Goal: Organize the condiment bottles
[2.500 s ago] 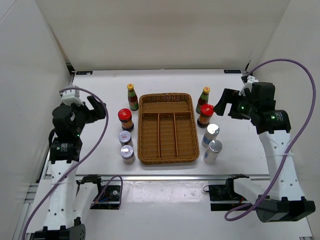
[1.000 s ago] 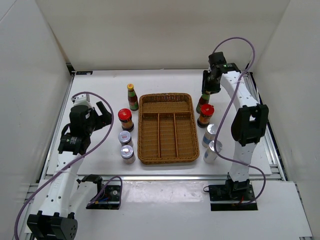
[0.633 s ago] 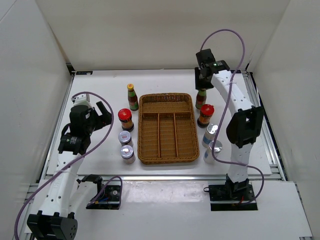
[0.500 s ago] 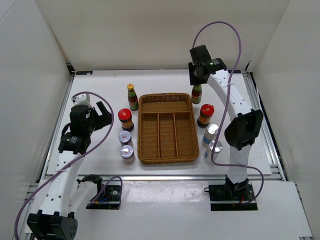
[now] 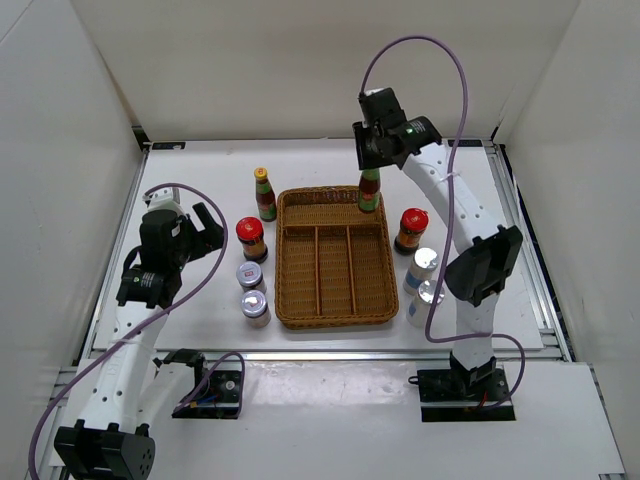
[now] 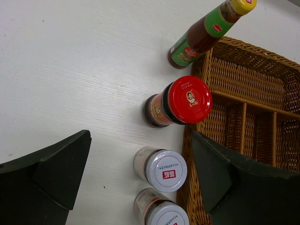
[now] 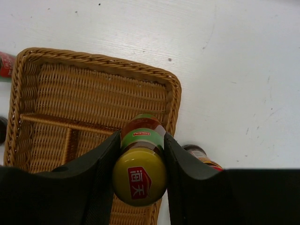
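While the right gripper [image 7: 140, 157] pinches its neck from both sides, the held sauce bottle [image 5: 369, 192], yellow-capped with a green neck band, stands upright over the wicker tray [image 5: 330, 318]. It is at the right end of the tray's wide far compartment, close to the far right corner. Whether its base touches the tray floor cannot be told. The three long near compartments hold nothing.

Just right of the tray, on the white table [image 5: 200, 180], stands the right red-lidded jar [image 5: 411, 229]. Nearer the arm bases are the two silver cylinders [image 5: 422, 270], one behind the other and partly hidden by the right arm.

Left of the tray, four containers stand in a line running from far to near. First is the second sauce bottle [image 5: 265, 194], then the left red-lidded jar [image 5: 250, 238], then the two silver-lidded jars [image 5: 252, 290]. All are upright and sit just beside the tray's left rim.

The left gripper [image 6: 140, 159] hangs to the left of this group with its dark fingers spread wide apart, gripping nothing. In the left wrist view, the red-lidded jar and the silver-lidded jars show between its fingers.
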### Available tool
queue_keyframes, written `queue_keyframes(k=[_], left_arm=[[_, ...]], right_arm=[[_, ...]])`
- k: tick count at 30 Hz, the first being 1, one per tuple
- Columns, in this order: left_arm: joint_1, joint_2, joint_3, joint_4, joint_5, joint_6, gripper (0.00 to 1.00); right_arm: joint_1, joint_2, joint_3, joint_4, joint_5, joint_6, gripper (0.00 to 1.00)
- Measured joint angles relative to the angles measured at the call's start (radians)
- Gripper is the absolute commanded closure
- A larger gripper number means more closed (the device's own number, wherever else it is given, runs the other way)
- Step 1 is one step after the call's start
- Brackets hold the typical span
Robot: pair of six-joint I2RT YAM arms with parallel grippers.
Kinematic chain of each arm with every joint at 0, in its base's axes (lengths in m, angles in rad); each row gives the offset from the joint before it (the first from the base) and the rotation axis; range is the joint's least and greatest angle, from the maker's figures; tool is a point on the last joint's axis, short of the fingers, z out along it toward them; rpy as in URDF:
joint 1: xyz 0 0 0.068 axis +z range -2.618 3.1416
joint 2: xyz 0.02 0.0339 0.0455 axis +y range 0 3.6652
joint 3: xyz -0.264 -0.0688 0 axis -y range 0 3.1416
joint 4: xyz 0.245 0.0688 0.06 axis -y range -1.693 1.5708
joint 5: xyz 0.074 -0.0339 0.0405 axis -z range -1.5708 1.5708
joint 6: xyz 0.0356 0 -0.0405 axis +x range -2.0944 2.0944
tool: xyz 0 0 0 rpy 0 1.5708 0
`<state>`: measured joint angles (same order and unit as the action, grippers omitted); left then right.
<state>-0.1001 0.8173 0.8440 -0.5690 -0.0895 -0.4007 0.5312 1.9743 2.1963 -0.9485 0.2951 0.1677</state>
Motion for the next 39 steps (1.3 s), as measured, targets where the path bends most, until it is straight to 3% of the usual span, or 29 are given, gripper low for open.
queue_keyframes(k=[14, 16, 17, 18, 21, 31, 35, 39], left_arm=[[-0.001, 0.0, 0.0, 0.0, 0.008, -0.007, 0.01], [-0.003, 0.002, 0.0, 0.0, 0.008, -0.008, 0.01], [-0.005, 0.004, 0.0, 0.0, 0.008, -0.008, 0.01], [-0.006, 0.005, 0.0, 0.0, 0.008, -0.008, 0.01], [-0.007, 0.014, 0.0, 0.0, 0.016, -0.008, 0.01], [-0.007, 0.024, 0.0, -0.002, 0.047, -0.009, 0.01], [-0.007, -0.006, 0.0, -0.003, 0.069, 0.0, 0.01], [-0.007, 0.006, 0.018, -0.006, 0.095, -0.013, 0.01]], right_arm=[[0.004, 0.094, -0.172, 0.13, -0.048, 0.026, 0.99], [0.004, 0.096, -0.177, 0.156, -0.047, 0.027, 0.77], [0.004, 0.096, -0.178, 0.164, -0.044, 0.028, 0.6], [0.004, 0.096, -0.182, 0.173, -0.043, 0.031, 0.27], [0.004, 0.093, -0.198, 0.195, -0.035, 0.039, 0.0], [0.003, -0.024, -0.161, 0.111, 0.069, 0.039, 0.0], [-0.005, -0.225, -0.18, 0.027, 0.09, 0.04, 0.0], [-0.013, -0.556, -0.364, 0.0, 0.095, 0.062, 0.0]])
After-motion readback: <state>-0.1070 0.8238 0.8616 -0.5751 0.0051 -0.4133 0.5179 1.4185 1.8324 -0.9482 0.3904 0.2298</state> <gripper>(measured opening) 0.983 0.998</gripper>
